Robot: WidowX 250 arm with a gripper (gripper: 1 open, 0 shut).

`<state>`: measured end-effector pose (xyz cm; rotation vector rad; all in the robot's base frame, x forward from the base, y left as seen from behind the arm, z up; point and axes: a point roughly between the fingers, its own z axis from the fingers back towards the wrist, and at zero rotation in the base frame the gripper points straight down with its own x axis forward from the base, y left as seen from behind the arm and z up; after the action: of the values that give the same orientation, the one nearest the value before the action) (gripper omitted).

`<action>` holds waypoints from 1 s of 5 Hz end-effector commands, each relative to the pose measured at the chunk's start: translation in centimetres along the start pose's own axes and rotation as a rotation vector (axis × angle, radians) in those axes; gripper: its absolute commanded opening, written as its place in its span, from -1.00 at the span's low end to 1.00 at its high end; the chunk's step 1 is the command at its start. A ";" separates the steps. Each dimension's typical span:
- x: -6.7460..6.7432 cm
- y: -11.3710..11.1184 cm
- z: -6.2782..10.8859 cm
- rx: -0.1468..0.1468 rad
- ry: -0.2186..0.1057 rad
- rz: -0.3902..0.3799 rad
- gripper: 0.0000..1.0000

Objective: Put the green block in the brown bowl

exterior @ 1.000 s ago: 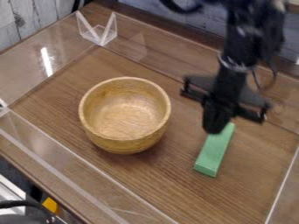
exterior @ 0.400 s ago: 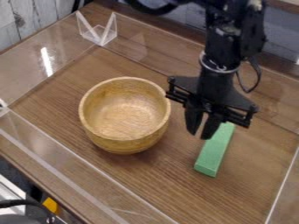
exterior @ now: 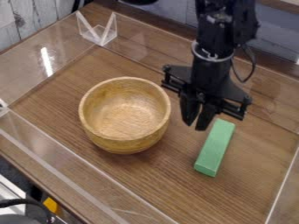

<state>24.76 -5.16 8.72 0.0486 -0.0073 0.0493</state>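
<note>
The green block [exterior: 215, 147] lies flat on the wooden table, just right of the brown bowl [exterior: 125, 114], its long side running toward the camera. The bowl stands upright with nothing in it. My gripper [exterior: 201, 120] points straight down between the bowl's right rim and the block's far end. Its dark fingers [exterior: 193, 114] hang close together with nothing between them, just above the table. They are not around the block.
Clear acrylic walls [exterior: 47, 140] fence the wooden table on the left and front. A clear plastic stand [exterior: 97, 29] sits at the back left. Cables trail from the arm at the upper right.
The gripper was over the block's far end, spread its fingers, then drew them in while shifting left toward the bowl. The block stays on the table.
</note>
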 end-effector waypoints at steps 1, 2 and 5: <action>1.9 0.0 1.0 -0.017 -0.044 -0.034 1.00; 2.6 0.0 0.9 -0.017 -0.040 -0.021 1.00; 2.8 -0.6 -1.5 -0.037 -0.032 -0.066 1.00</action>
<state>27.13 -5.69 6.39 0.0186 -0.0056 -0.0231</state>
